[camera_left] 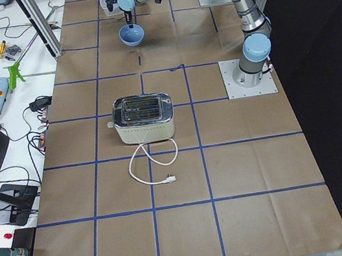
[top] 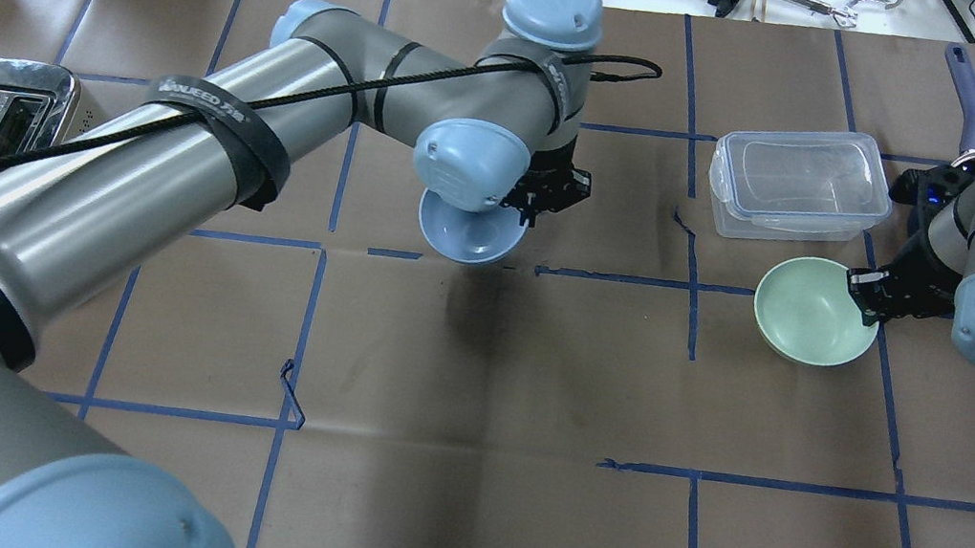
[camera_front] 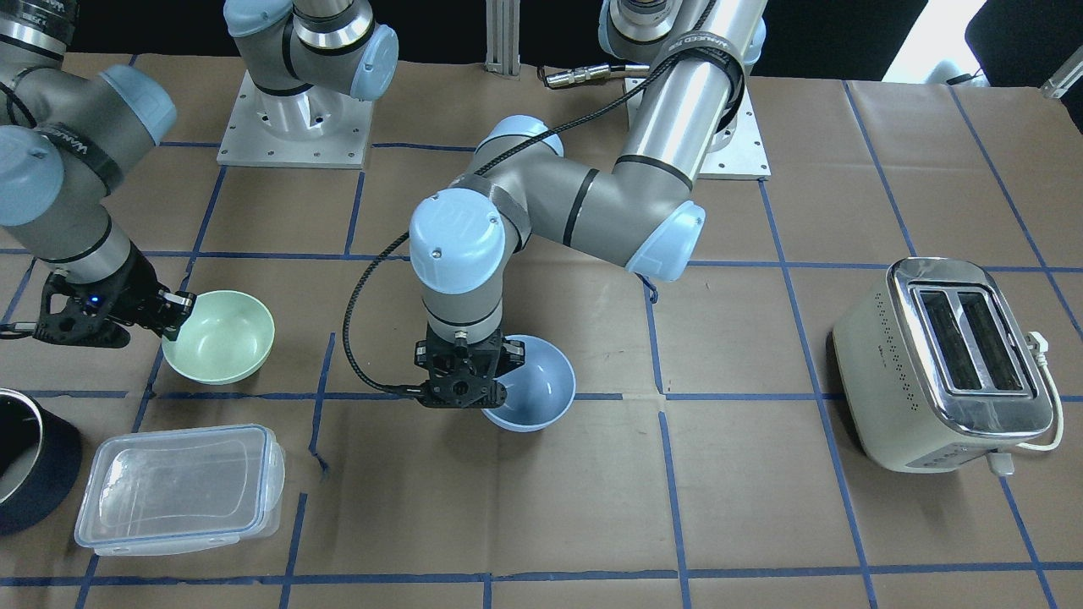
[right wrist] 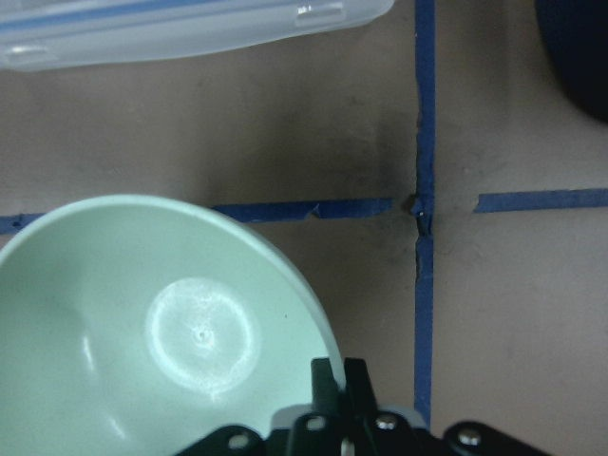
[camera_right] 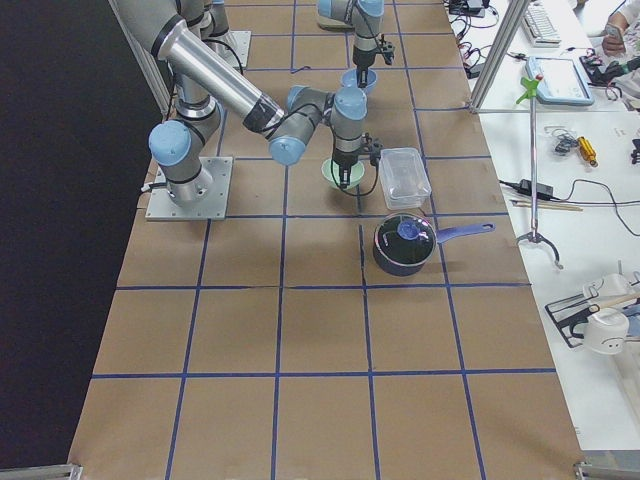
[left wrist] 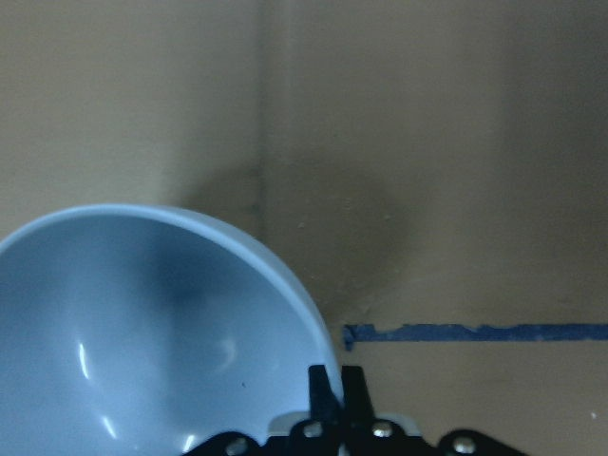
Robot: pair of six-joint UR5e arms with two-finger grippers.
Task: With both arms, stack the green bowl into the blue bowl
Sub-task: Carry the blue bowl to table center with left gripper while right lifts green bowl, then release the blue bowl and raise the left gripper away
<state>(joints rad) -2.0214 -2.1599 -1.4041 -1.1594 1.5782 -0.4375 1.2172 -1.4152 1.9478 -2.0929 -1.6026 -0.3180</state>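
surface: brown paper table (camera_front: 541,516), blue tape grid (camera_front: 673,474). left gripper (left wrist: 334,385) clamped on blue bowl (camera_front: 537,389) rim, bowl raised near table centre. right gripper (right wrist: 337,380) clamped on green bowl (camera_front: 224,338) rim, beside clear container (camera_front: 178,486). toaster (camera_front: 948,364) well apart. cluttered white bench (camera_right: 590,150) alongside table

In the front-facing view the left black two-finger gripper (camera_front: 491,372) covers part of the rim of the small round pale periwinkle-blue bowl (camera_front: 541,385); the dark round pot (camera_front: 42,482) is cut by the left edge. In the right wrist view the small round pale mint-green bowl (right wrist: 142,323) runs off the left and bottom edges; the clear plastic lidded box (right wrist: 190,24) runs off the top.
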